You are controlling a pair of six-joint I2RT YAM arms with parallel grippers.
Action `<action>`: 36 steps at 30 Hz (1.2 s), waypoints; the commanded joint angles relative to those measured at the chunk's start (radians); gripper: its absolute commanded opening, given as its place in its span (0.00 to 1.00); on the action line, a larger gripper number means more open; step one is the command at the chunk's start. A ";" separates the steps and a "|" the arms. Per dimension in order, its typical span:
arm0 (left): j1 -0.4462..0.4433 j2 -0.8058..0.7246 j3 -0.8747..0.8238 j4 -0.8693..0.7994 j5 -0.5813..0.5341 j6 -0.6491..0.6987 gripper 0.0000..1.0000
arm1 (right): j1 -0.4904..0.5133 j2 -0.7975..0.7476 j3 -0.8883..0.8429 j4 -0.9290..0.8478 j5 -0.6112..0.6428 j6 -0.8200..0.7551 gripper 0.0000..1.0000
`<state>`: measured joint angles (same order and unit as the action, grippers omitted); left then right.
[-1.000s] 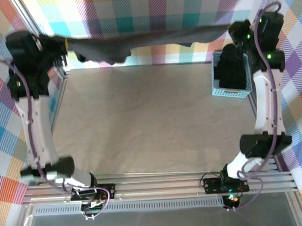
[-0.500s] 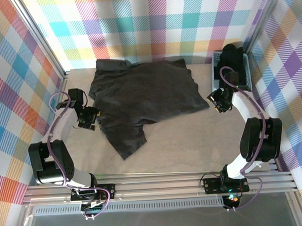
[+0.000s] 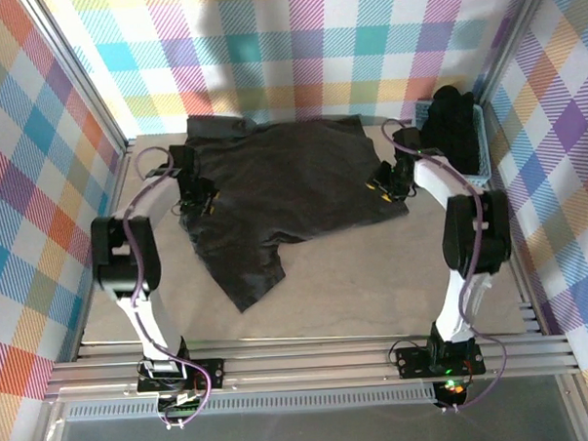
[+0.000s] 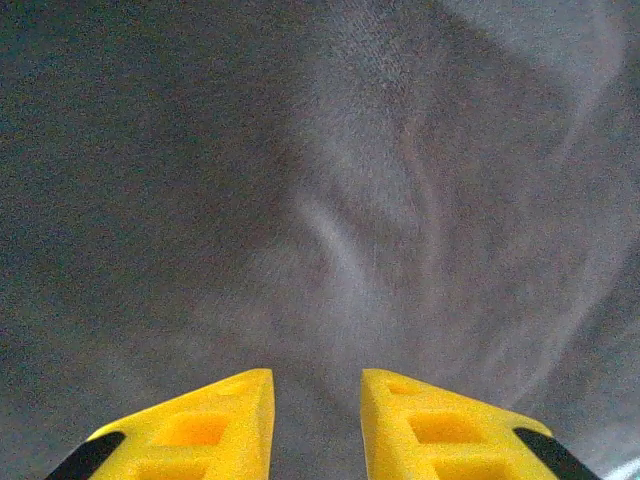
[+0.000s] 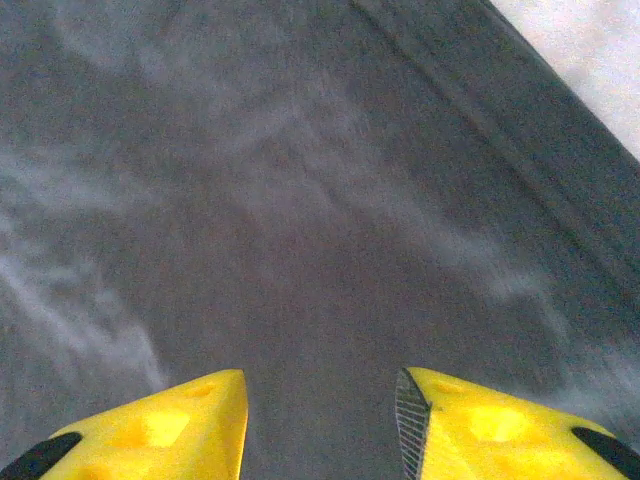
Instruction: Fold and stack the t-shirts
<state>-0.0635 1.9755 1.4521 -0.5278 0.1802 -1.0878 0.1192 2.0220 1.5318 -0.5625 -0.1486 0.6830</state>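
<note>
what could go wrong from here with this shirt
The t-shirt lies skewed and wrinkled, one flap trailing toward the near edge, so a fold could come out crooked. The left gripper and right gripper are open over loose fabric; closing there may pinch a wrinkle instead of a hem.

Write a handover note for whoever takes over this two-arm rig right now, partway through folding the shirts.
Left hand: open, at the left edge of the spread black t-shirt, nothing visibly pinched.
Right hand: open, at the shirt's right edge.
More black fabric, likely further shirts, sits in the light blue plastic lattice basket at the far right corner.
Done: one shirt laid out on the table, somewhat wrinkled.
Left: fold it, then fold and stack the others.
</note>
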 commanded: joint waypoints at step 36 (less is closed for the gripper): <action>-0.088 -0.044 -0.305 -0.032 -0.009 0.029 0.21 | -0.098 -0.100 -0.268 -0.269 0.050 0.050 0.46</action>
<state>-0.1261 1.8725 1.1580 -0.4458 0.1974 -1.0649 0.0383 1.9152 1.2579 -0.7986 -0.1429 0.7761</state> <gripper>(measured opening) 0.214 0.461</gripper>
